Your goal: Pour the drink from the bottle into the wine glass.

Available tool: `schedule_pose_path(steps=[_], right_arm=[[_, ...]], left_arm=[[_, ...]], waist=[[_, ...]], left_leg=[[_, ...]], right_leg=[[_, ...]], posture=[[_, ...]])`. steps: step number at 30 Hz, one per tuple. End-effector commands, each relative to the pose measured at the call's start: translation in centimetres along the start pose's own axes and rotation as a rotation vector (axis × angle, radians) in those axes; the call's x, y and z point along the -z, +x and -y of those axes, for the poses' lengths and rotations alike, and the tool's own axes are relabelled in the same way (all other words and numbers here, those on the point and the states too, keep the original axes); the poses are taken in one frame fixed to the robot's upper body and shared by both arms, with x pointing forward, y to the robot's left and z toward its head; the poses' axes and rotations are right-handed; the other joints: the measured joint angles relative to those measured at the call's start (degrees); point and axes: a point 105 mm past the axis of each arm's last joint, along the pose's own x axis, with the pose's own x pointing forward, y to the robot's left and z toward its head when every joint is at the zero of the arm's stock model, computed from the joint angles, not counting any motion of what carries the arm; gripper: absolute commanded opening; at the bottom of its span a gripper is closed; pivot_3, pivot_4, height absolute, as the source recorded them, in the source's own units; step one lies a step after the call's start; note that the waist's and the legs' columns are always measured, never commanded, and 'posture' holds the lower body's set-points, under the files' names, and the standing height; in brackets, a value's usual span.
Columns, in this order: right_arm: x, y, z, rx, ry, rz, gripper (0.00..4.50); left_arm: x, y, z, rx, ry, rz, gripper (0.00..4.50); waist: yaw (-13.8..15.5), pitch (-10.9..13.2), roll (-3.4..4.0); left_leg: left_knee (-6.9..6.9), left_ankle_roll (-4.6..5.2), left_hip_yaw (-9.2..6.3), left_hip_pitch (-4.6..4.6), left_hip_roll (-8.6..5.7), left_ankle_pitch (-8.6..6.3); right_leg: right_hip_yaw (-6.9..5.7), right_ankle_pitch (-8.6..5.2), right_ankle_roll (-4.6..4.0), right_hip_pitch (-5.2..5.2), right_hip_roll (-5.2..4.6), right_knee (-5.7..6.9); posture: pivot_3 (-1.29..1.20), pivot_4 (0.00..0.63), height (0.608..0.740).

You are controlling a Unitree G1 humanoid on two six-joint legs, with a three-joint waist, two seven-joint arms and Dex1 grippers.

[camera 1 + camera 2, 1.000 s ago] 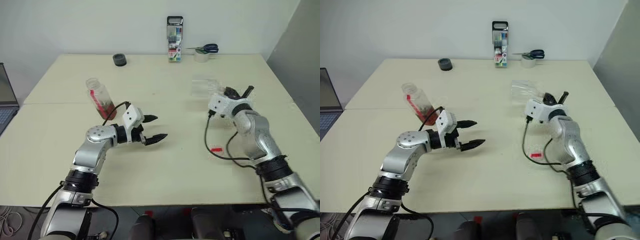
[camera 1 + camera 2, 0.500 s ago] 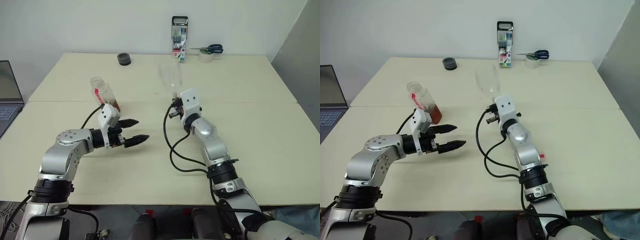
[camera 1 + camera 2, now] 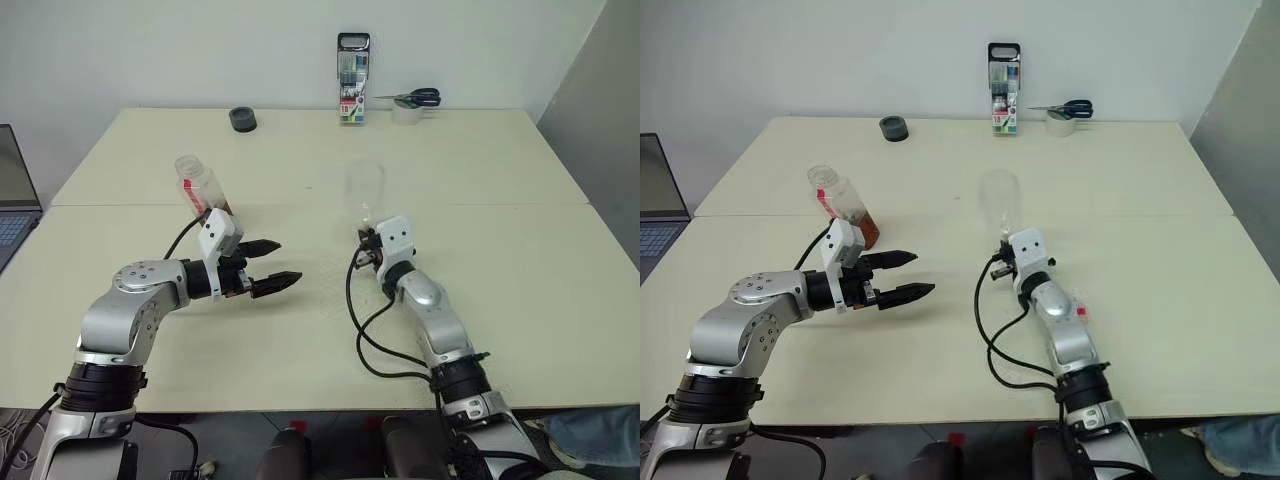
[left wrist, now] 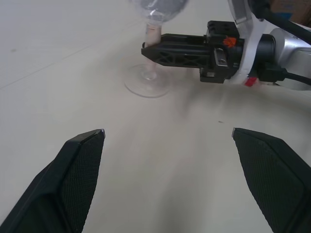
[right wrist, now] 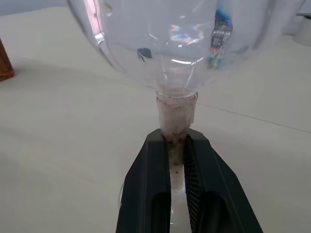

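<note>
Your right gripper (image 5: 177,160) is clenched on the wine glass (image 3: 1000,200) stem, glass upright mid-bench. Left gripper (image 3: 268,265) fingers spread, empty, near the bottle (image 3: 203,195). Bottle ungrasped, drink inside; pour not yet done.

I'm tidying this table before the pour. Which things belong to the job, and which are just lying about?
Job:
- bottle with drink
- wine glass, its stem in the right gripper
- left gripper, open

Lying about:
- scissors
- tape roll
- dark roll
- marker pack
- laptop

wine glass (image 3: 1000,195) upright (mid-table) – right claw (image 3: 1004,252) at stem | left claw (image 3: 910,275) agape, empty
</note>
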Motion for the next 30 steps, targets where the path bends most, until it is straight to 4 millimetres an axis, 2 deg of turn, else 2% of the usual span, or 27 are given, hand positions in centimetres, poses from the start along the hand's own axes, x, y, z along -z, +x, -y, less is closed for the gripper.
schedule_pose_path(steps=[1, 4, 8, 11, 15, 19, 30], right_arm=[[1.7, -0.5, -1.2, -0.058, -0.021, -0.055, 0.11], [-0.1, 0.4, -1.4, -0.080, -0.015, 0.014, 0.11], [-3.8, 1.7, -0.9, -0.071, -0.007, 0.158, 0.11], [-5.1, 2.5, -1.0, -0.091, -0.003, 0.209, 0.11], [-5.0, 3.7, -1.4, -0.134, 0.011, 0.206, 0.11], [-3.6, 4.4, -1.6, -0.160, 0.002, 0.164, 0.11], [-1.2, 4.2, -1.6, -0.196, -0.009, 0.116, 0.11]], left_arm=[[-1.3, -0.3, 0.1, -0.001, 0.048, 0.020, 4.50], [-1.5, -0.4, -0.2, -0.024, 0.066, 0.019, 4.50], [-2.1, -1.2, -1.2, -0.113, 0.104, 0.037, 4.50], [-2.5, -2.2, -1.2, -0.162, 0.110, 0.053, 4.50], [-3.0, -3.2, -1.2, -0.204, 0.107, 0.065, 4.50], [-4.6, -4.1, -1.7, -0.249, 0.133, 0.087, 4.50], [-8.5, -4.9, -1.1, -0.240, 0.223, 0.120, 4.50]], waist=[[-0.03, 0.00, 0.00], [-0.04, -0.01, 0.00], [-0.12, 0.01, 0.02], [-0.29, 0.02, 0.03], [-0.27, 0.02, 0.03], [-0.15, 0.02, 0.03], [-0.29, 0.02, 0.03]], left_leg=[[0.00, 0.00, 0.01, 0.02, 0.00, 0.00], [0.00, 0.00, 0.02, 0.05, 0.01, 0.00], [0.00, 0.00, 0.04, 0.05, 0.04, 0.00], [-0.02, -0.01, 0.04, 0.02, 0.07, 0.00], [-0.05, -0.02, 0.03, 0.02, 0.06, 0.00], [-0.04, -0.01, 0.02, 0.02, 0.03, 0.00], [-0.04, -0.02, 0.05, 0.02, 0.03, 0.01]], right_leg=[[0.01, 0.00, 0.00, 0.00, 0.00, 0.00], [0.01, 0.00, 0.00, 0.01, 0.02, 0.00], [0.01, 0.00, 0.00, -0.02, 0.04, 0.00], [0.01, 0.00, 0.00, -0.07, 0.06, 0.01], [0.01, 0.00, -0.01, -0.06, 0.01, -0.01], [0.01, 0.00, -0.01, -0.03, 0.01, -0.02], [0.02, 0.00, -0.01, -0.03, 0.02, -0.01]], posture=[[0.00, 0.150, 0.740], [0.00, 0.150, 0.740], [0.00, 0.150, 0.740], [0.00, 0.150, 0.740], [0.00, 0.150, 0.740], [0.00, 0.150, 0.740], [0.00, 0.150, 0.740]])
